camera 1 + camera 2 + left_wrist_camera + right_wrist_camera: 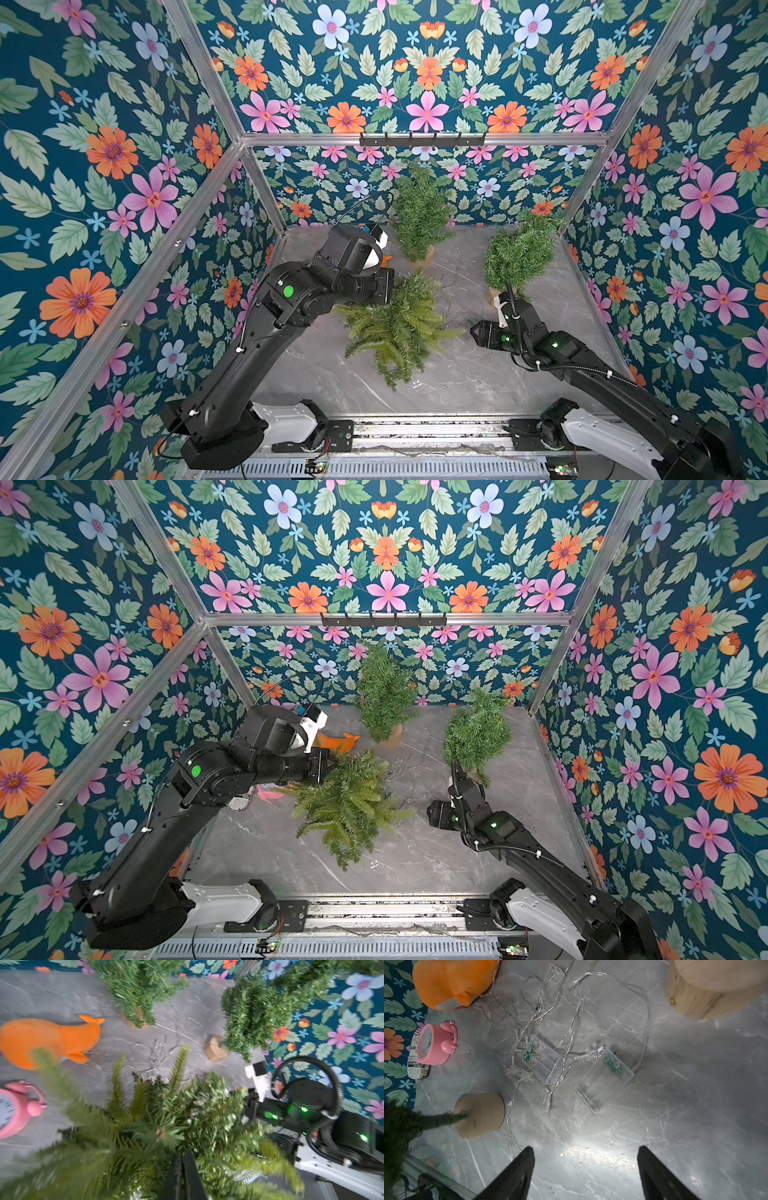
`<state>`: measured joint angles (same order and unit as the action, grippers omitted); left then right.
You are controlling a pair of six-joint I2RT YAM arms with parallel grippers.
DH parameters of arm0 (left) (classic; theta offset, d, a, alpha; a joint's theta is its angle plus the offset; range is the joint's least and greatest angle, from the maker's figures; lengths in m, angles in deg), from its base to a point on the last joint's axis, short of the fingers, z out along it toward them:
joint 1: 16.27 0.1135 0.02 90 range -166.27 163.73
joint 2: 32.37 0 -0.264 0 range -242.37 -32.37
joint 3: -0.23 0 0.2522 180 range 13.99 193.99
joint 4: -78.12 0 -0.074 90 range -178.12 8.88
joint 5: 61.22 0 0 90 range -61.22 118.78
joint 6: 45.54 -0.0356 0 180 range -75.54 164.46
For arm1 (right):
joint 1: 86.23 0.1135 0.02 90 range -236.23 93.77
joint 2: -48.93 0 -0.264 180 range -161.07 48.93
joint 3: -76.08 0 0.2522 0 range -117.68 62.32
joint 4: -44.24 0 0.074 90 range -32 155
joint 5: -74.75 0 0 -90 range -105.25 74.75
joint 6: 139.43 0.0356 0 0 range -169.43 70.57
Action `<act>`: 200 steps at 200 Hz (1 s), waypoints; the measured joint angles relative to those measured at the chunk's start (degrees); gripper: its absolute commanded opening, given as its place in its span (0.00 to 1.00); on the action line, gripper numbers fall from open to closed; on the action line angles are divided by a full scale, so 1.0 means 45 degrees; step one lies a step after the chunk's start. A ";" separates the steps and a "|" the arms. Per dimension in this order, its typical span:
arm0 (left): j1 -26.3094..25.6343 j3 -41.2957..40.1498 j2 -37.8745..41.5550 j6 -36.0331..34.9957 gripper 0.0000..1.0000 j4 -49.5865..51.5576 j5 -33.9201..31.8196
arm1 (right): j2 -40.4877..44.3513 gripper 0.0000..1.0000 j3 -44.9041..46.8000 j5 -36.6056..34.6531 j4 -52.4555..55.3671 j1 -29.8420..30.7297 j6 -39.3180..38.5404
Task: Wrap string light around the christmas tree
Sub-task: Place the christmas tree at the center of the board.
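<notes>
near the middle of the table (457, 374): we are watching the christmas tree (395, 328), the fern-like one, sitting between both arms.
left gripper (182, 1154): we are seeing its fingers pressed together in among that tree's branches; whether a twig is pinched, we cannot tell.
right gripper (585, 1148): it is hovering low over bare marble, jaws spread wide, holding nothing.
string light (593, 1054): it is lying in a loose tangle with its clear battery boxes (542, 1061) on the table, just beyond the tree, touching no branch we can see.
done: nothing, we are judging; no loop is sitting on the tree.
left: picking up a strand and carrying it round the tree, so the whole wrap.
</notes>
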<state>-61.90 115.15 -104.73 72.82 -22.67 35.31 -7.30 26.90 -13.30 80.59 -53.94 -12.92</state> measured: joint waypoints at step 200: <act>-0.0024 -0.3147 0.2555 0.0034 0.42 -0.2628 0.0267 | -0.5406 0.95 -0.1030 -0.2492 -0.1783 0.0831 0.3128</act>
<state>-62.01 100.99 -93.23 72.98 -34.49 36.51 -31.63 22.27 -24.51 72.57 -50.20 1.15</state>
